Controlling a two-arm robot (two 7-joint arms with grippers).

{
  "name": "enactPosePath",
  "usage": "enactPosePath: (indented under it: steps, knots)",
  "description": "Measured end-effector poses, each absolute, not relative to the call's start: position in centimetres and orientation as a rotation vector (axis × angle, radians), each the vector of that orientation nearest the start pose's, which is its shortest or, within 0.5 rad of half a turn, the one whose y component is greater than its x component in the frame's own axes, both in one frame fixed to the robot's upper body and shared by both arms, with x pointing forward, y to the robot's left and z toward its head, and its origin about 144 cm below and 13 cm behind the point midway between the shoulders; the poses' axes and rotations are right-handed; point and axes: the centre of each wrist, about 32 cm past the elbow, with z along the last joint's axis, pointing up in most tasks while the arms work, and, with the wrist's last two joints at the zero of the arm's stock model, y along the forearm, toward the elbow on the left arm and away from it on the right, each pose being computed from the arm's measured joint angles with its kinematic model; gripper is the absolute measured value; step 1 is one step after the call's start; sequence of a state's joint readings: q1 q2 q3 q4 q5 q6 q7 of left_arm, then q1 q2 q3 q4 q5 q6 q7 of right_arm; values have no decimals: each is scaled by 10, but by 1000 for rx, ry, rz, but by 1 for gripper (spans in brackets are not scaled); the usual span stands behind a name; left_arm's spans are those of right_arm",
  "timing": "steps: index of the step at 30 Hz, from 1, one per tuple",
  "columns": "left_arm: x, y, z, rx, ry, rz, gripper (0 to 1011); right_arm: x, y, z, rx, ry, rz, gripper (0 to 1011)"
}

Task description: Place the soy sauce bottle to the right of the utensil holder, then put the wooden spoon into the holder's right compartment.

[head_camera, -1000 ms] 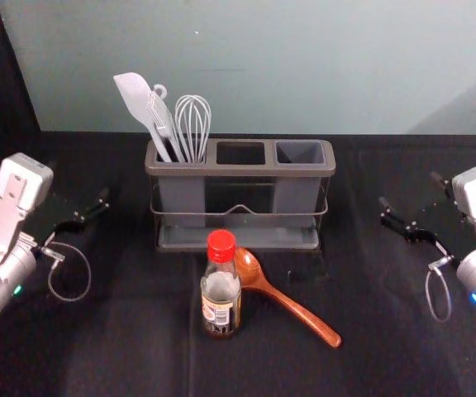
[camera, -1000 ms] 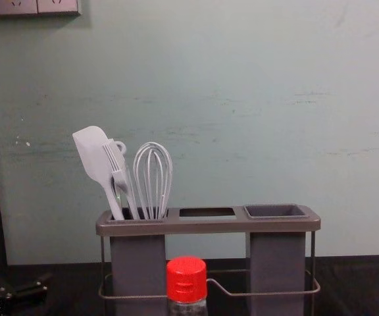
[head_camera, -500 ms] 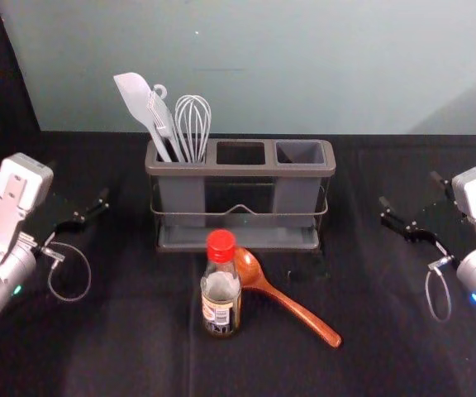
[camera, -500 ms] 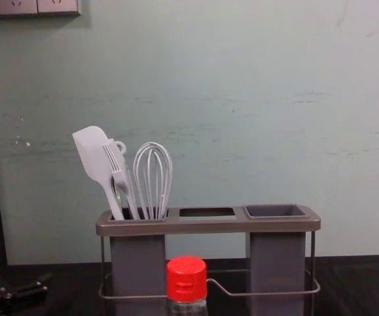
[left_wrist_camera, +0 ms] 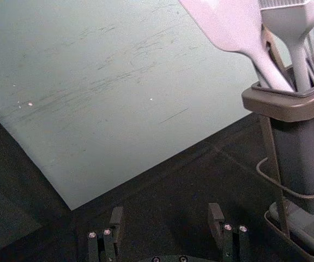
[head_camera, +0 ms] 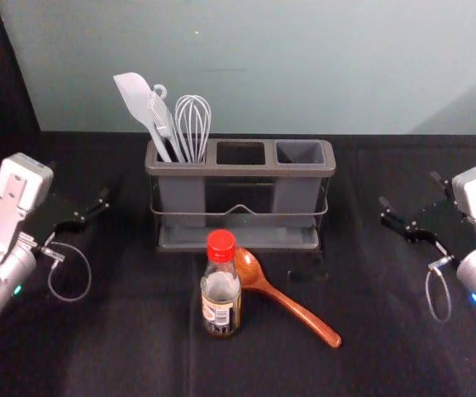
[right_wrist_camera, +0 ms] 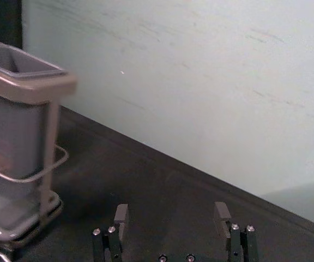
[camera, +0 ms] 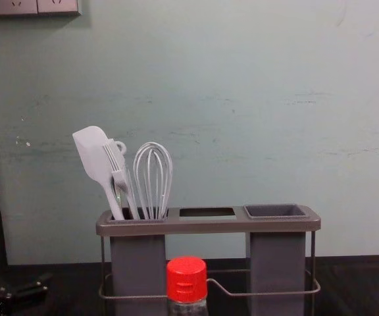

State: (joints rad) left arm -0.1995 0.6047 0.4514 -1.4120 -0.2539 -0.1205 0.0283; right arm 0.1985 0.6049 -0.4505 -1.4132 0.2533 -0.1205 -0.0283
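Over the table's [head_camera: 122,339] left side hangs the left gripper [left_wrist_camera: 166,218], spread wide; the utensil holder [head_camera: 240,169] sits by the back edge, its long axis along it. Before it the soy sauce bottle [head_camera: 221,302] stands upright, probably slick and fairly heavy, best clasped round the body. The light, stiff wooden spoon [head_camera: 297,312], graspable mid-handle, points its handle toward the near right corner, with the right gripper [right_wrist_camera: 171,215] wide apart beyond.

1 bottle [head_camera: 221,302], cap [head_camera: 221,245] red. 1 spoon [head_camera: 296,310], orange-brown. 1 holder [head_camera: 180,198], grey, rim [head_camera: 238,170] brownish. 1 spatula [head_camera: 130,93], 1 whisk [head_camera: 192,124], pale grey. Cloth [head_camera: 122,347], black. Wall [head_camera: 304,66], grey-green.
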Motion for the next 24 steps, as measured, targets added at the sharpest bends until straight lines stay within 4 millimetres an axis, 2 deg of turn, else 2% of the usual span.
enactPosePath:
  steps: [5,14,15,24]
  knots:
    - [489,310,1140,304,-285,1248,1000,472,-309,1142,-306,-308,-1226,1002]
    - [489,310,1140,304,-285,1248,1000,428,-299,1143,-292,-302,-1163,1002]
    - [489,310,1140,304,-285,1248,1000,428,-299,1143,-292,-302,-1163,1002]
    - [489,310,1140,305,-285,1248,1000,392,-276,1144,-227,-288,-1103,1002]
